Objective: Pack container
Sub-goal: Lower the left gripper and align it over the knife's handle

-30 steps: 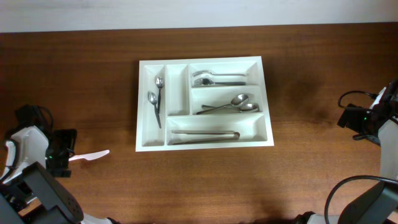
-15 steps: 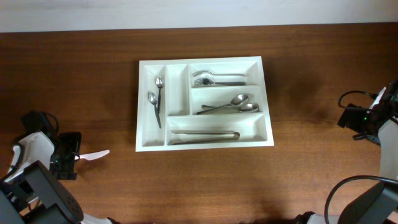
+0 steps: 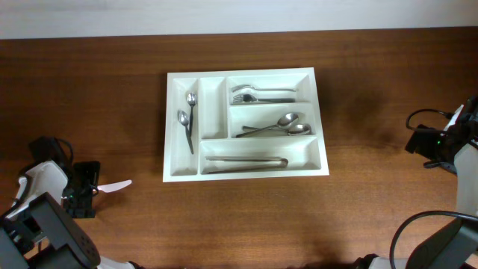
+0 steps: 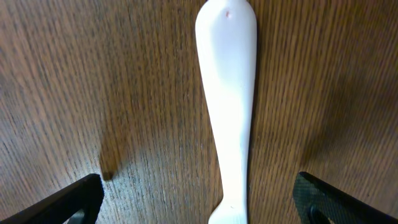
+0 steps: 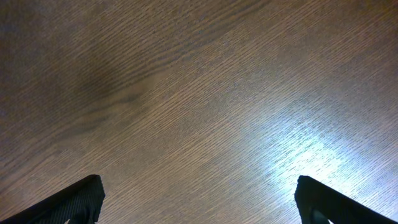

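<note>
Near the table's (image 3: 373, 217) left edge, the left hand (image 3: 84, 190) is straddling a white plastic utensil (image 4: 227, 93), fingers wide; the right hand (image 5: 199, 202) is hanging wide, empty.

Left hand (image 3: 87, 188) wide open; right hand (image 5: 199, 202) wide open.

left fingers (image 3: 87, 172) shifted lower, slightly rightward

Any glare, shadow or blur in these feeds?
Right wrist view: bright glare washes out the brown wooden table at lower right, with shadow at upper left. Left wrist view: the white plastic utensil handle is sharp, a shadow to its left. Overhead view: even light, the white rectangular plastic cutlery tray crisp.
</note>
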